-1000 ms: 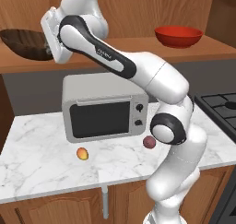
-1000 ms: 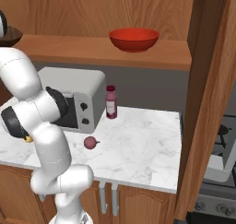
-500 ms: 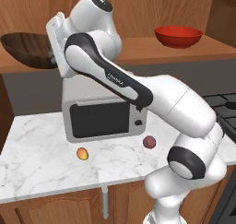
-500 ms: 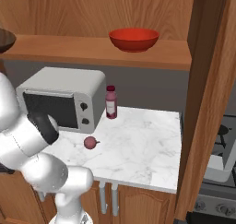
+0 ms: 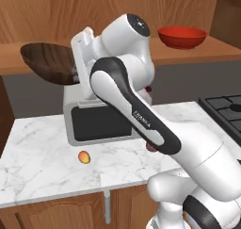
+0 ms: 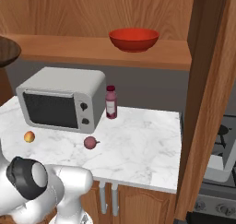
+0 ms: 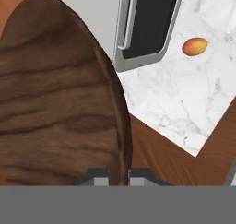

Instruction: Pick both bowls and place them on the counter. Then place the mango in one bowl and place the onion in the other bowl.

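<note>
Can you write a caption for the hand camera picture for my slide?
The gripper clamps the rim of the brown wooden bowl, high above the mango on the marble counter.

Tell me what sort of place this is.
A rendered home kitchen, apparently: a microwave on a marble counter above wooden cabinet doors, and a stove beside it.

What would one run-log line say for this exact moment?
claw: shut on brown bowl rim, tilted above counter | red bowl: on shelf | mango, onion: on counter
</note>
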Tool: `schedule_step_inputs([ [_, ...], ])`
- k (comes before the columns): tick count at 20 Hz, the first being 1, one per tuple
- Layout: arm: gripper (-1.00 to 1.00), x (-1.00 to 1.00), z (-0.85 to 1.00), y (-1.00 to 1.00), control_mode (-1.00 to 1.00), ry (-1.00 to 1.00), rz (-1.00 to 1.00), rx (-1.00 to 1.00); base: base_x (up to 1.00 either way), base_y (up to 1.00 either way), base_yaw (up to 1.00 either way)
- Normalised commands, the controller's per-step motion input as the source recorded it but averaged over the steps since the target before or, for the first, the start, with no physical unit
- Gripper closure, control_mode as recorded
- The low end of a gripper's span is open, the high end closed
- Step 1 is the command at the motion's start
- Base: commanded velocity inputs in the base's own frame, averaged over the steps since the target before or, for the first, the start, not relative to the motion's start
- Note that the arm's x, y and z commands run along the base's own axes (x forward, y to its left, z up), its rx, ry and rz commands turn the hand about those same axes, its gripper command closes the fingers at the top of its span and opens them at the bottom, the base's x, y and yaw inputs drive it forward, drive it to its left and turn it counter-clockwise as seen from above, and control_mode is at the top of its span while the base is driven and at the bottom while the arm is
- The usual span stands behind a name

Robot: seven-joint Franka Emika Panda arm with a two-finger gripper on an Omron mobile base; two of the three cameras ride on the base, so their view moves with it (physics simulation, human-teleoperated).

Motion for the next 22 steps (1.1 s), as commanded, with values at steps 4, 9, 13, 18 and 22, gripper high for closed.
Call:
schedule_step_inputs([
  [4, 1.0, -0.67, -0.09, -0.59, -1.0, 0.0, 0.0, 0.03, 0.0, 0.0, 0.0],
  [9, 1.0, -0.65, -0.12, -0.56, -1.0, 0.0, 0.0, 0.01, 0.0, 0.0, 0.0],
  [13, 1.0, -0.63, -0.19, -0.53, -1.0, 0.0, 0.0, 0.0, 0.0, 0.0, 0.0],
  [18, 1.0, -0.58, -0.25, -0.51, -1.0, 0.0, -0.01, 0.0, 0.0, 0.0, 0.0],
  [22, 1.0, -0.42, -0.28, -0.5, -1.0, -0.01, -0.05, 0.0, 0.0, 0.0, 0.0],
])
